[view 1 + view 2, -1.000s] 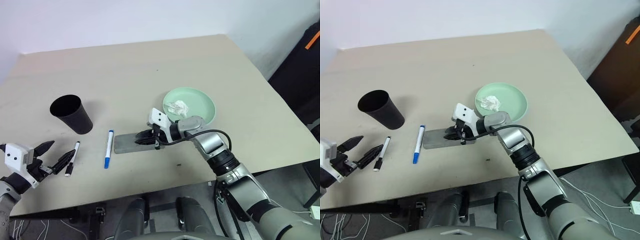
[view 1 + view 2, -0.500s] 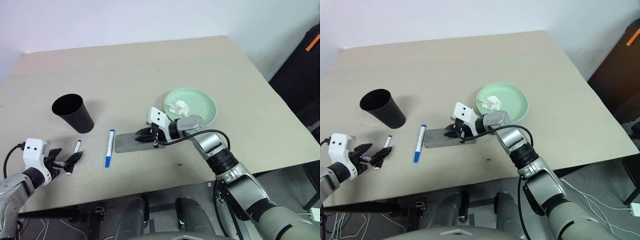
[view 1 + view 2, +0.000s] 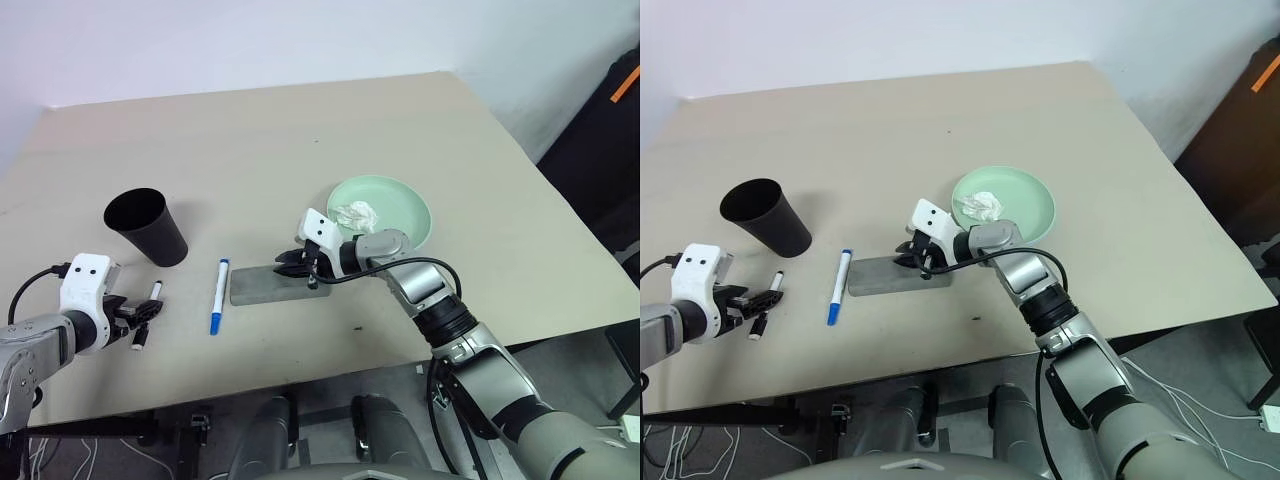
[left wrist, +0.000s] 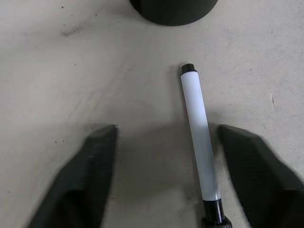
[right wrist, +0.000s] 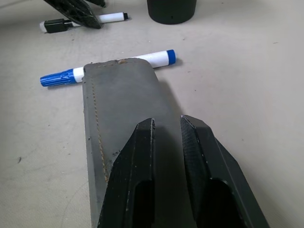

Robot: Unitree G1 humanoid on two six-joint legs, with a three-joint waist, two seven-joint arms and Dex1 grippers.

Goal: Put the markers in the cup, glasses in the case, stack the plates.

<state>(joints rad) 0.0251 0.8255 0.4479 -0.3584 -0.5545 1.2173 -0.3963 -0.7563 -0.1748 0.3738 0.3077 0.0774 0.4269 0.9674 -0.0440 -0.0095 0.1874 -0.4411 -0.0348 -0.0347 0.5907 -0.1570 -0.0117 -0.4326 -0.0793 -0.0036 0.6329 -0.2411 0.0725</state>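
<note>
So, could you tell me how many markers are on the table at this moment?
2. The small dark-ended marker lies between the left gripper's open fingers, near the black cup. The blue-capped marker lies between that one and the grey case. None seem hidden.

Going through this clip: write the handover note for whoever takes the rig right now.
Left gripper: open, fingers either side of the small marker lying on the table, not closed on it.
Right gripper: nearly shut, empty, over the closed grey case.
Blue-capped marker lies between the case and the black cup.
Mint plate holds a crumpled tissue.
Done: case closed.
Left: both markers into the cup.
</note>
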